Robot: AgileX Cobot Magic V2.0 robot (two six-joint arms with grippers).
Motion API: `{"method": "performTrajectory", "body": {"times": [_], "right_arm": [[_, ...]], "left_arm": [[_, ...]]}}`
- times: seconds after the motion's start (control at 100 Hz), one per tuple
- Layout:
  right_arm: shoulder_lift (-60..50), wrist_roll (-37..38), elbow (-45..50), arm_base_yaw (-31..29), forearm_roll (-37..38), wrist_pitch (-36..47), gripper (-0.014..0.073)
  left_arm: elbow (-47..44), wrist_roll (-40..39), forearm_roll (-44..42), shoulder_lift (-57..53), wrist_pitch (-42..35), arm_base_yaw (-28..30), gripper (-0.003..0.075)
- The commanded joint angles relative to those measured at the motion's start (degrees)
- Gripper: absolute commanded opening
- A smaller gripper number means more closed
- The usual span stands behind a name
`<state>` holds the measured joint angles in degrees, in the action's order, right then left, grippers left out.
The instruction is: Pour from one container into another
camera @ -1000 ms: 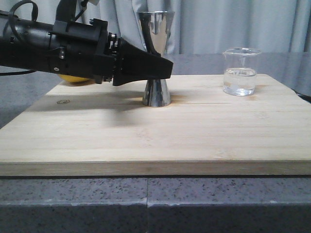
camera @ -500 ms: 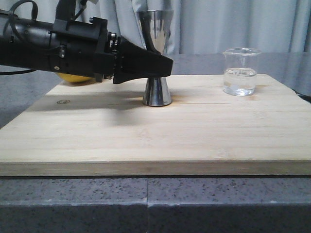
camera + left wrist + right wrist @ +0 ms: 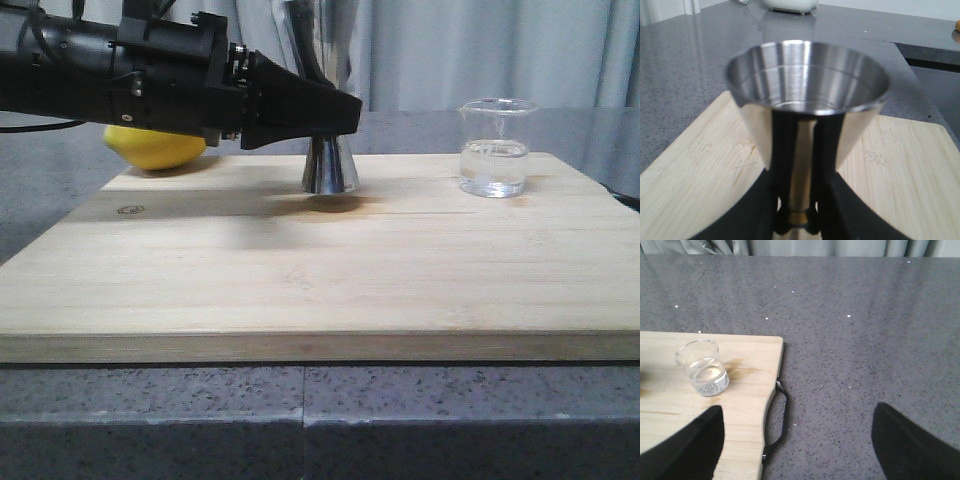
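Note:
The steel jigger (image 3: pixel 330 168) hangs upright just above the wooden board (image 3: pixel 300 270), its base clear of the wood with a shadow beneath. My left gripper (image 3: pixel 343 113) reaches in from the left and is shut on its narrow waist. From the left wrist, the jigger's open cup (image 3: pixel 807 95) fills the view, and the black fingers (image 3: pixel 782 200) pinch the gold band. The glass beaker (image 3: pixel 493 150) stands at the board's back right with clear liquid in its bottom. My right gripper (image 3: pixel 798 450) is open over the grey counter, off the board's right edge, with the beaker (image 3: pixel 702 370) ahead of it.
A yellow lemon (image 3: pixel 155 147) lies at the board's back left, behind my left arm. The board has a black loop handle (image 3: pixel 782 415) on its right edge. Grey speckled counter (image 3: pixel 865 340) surrounds the board, and curtains hang behind.
My left gripper has risen and shifted slightly right with the jigger, lifting its base off the board. More of the lemon now shows. The beaker has not moved.

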<state>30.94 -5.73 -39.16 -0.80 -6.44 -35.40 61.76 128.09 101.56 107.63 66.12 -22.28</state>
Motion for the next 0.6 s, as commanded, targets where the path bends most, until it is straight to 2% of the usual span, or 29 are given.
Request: {"method": "performTrajectory", "body": {"times": [0.0, 0.27, 0.59], "right_arm": [[2.2, -2.8, -2.9, 0.2, -2.2, 3.8, 0.0561], [9.1, -12.0, -7.8, 0.2, -10.2, 2.8, 0.0561], [14.1, -28.0, -7.8, 0.2, -27.5, 3.2, 0.0561]], "left_arm": [[1.7, -0.6, 4.5, -2.7, 6.6, -0.5, 0.0094], [1.7, -0.6, 4.5, -2.7, 6.6, -0.5, 0.0094], [1.7, -0.6, 4.5, -2.7, 6.6, -0.5, 0.0094]]}}
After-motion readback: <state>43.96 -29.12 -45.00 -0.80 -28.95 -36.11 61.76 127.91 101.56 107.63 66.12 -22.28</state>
